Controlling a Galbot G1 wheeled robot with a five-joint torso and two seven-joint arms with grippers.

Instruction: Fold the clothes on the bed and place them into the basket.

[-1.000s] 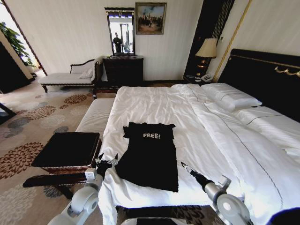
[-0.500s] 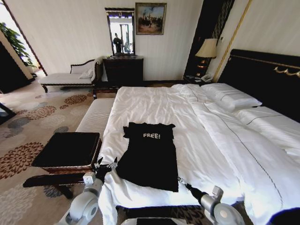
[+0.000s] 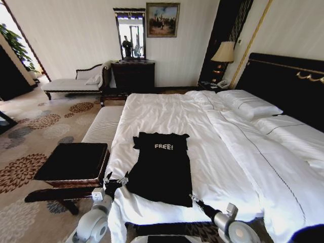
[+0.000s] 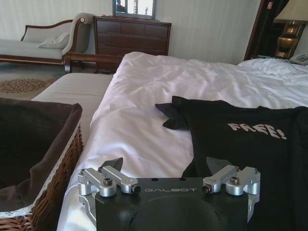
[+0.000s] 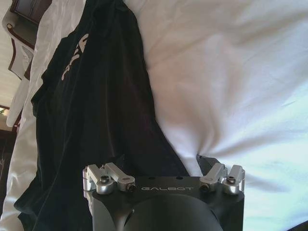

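T-shirt point(image 3: 162, 166): limp, light, flat on bed point(image 3: 212, 152) | left gripper point(image 3: 115, 180) spread at its hem corner | right gripper point(image 3: 194, 198) spread at opposite corner | pinch hem corners

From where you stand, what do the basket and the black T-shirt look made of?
The basket looks like brown woven wicker: interlaced strands show on its side, with a dark cloth lining edged in pale lace. The T-shirt seems soft matte knit fabric, probably cotton; it lies limp and creased.
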